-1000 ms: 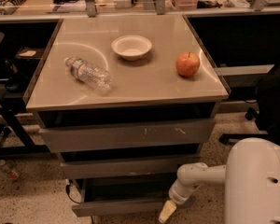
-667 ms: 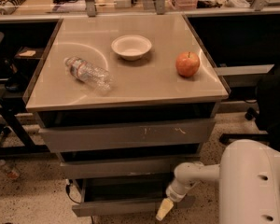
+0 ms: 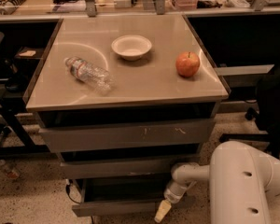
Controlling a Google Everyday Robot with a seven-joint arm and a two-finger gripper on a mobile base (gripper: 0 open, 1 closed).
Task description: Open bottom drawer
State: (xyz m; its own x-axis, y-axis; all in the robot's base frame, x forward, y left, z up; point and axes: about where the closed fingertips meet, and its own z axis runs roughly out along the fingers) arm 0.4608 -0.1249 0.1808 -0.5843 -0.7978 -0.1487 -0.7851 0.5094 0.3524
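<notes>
So this looks like the pull phase: the gripper (image 3: 162,211) is down low at the right end of the bottom drawer (image 3: 116,207), right against its front edge or just in front of it, with the arm (image 3: 191,172) reaching in from the right. Honestly can't tell whether the gripper is open or closed from here, it's just a pale tip pointing at the floor. The bottom drawer sits at the foot of the cabinet, narrowest of the stack, and its front seems to stick out a little past the one above, with some of the tray showing behind it, so I'd guess it's partly open. The next move probably wants a straight pull toward the camera, kept level, since pulling from one end could skew it on its slides. Count: three drawers total (top drawer (image 3: 126,135), middle drawer (image 3: 116,168), bottom), one arm, one gripper. On the tabletop (image 3: 144,85): one bowl (image 3: 131,46), one apple (image 3: 187,64), one bottle (image 3: 89,73) lying on its side.
</notes>
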